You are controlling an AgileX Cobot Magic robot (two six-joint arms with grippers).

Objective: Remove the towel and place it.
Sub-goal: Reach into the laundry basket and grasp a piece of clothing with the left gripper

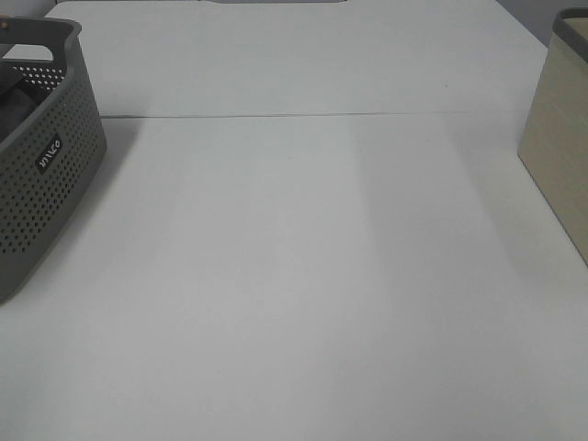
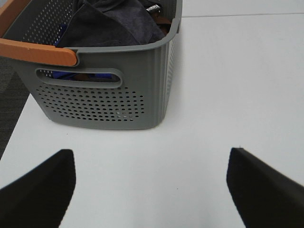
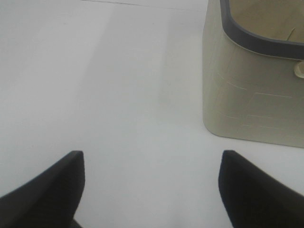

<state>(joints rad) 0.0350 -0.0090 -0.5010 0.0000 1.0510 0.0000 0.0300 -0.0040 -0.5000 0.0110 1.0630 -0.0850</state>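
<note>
Tools first: the left tool (image 2: 151,159) has both black fingers (image 2: 47,185) spread wide apart, w/ nothing btwn them but bare white desk (image 2: 228,85). It hangs over the desk, just short of the grey basket (image 2: 104,104). Same for the right tool (image 3: 153,159): its fingers (image 3: 259,190) are wide apart, gripping nothing, bare desk under the gap. Neither tool shows in the high view.

Outward from the left tool: the basket is grey plastic w/ perforated walls, a cut-out slot (image 2: 78,76) in the near wall and an orange handle (image 2: 38,51) resting on its rim. Inside the basket lies the towel (image 2: 114,23), dark charcoal, crumpled, piled to approx rim level. A blue cloth (image 2: 64,75) shows through the slot. The high view puts the basket at the desk's left edge, w/ a small black label (image 1: 48,152) on its side.

Outward from the right tool: a beige bin (image 3: 247,95) w/ a dark grey rim (image 3: 251,40) stands on the desk near the tool, at the right edge in the high view. Basket and bin are well apart. A thin seam (image 1: 303,115) runs across the desk from side to side.
</note>
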